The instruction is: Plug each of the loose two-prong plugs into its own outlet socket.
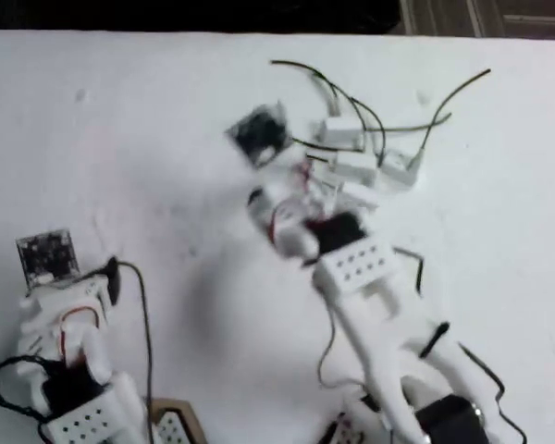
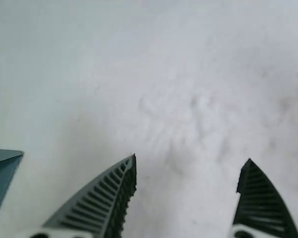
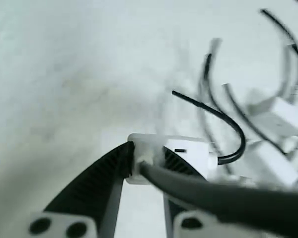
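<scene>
**White counter with two arms and a cluster of corded blocks**

White matte counter (image 1: 120, 139) carries a cluster of white plastic blocks with thin black cords (image 1: 356, 157) in its far central part. Right arm (image 1: 379, 314) runs from the counter's near edge up to the near side of the cluster. Right end effector (image 3: 148, 151) is pinched on a small white corded plug over one end of a white rectangular plastic block (image 3: 188, 156) at the cluster's near side. A black cord (image 3: 228, 124) leaves the block's other end and curves away in an arc. One dark slot shows on the block's face; whether it is a plug or a socket cannot be told. Further white blocks (image 3: 275, 116) lie just beyond it in the cluster. Left arm (image 1: 74, 370) sits well apart from the cluster, to its near left. Left end effector (image 2: 191, 159) has its ribbed dark fingers (image 2: 114, 193) spread over bare counter, holding nothing.
</scene>
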`<state>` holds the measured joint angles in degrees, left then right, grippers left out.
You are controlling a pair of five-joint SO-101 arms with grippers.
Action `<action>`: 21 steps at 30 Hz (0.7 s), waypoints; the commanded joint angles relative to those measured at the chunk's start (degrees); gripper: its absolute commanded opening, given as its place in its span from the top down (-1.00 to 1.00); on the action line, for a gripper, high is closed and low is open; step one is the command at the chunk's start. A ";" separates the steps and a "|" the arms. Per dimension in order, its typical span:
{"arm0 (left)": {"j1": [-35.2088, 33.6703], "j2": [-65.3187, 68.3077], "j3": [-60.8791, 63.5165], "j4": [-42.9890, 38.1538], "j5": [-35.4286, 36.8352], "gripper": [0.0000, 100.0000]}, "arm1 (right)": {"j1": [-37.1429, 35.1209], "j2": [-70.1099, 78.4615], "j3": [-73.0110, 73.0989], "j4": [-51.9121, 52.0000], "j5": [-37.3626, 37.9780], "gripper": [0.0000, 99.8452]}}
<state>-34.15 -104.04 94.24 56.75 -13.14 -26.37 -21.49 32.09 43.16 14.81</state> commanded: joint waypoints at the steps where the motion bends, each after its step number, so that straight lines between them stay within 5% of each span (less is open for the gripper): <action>1: 0.40 -0.48 -0.26 -1.14 -0.44 0.35 | 4.79 5.93 -9.49 0.31 0.62 0.97; 8: 0.40 -0.48 -0.09 -1.14 -0.44 0.35 | 10.07 25.27 -21.98 -7.43 0.62 0.94; 15: 0.48 -0.48 0.00 -1.05 -0.44 0.35 | 10.42 31.34 -28.04 -1.89 0.26 0.55; 21: 1.10 -0.48 0.00 -1.14 -0.44 0.35 | 7.43 20.18 -28.22 12.97 0.53 0.77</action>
<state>-34.15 -104.04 94.59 56.75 -13.14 -17.05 6.55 6.51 49.05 14.90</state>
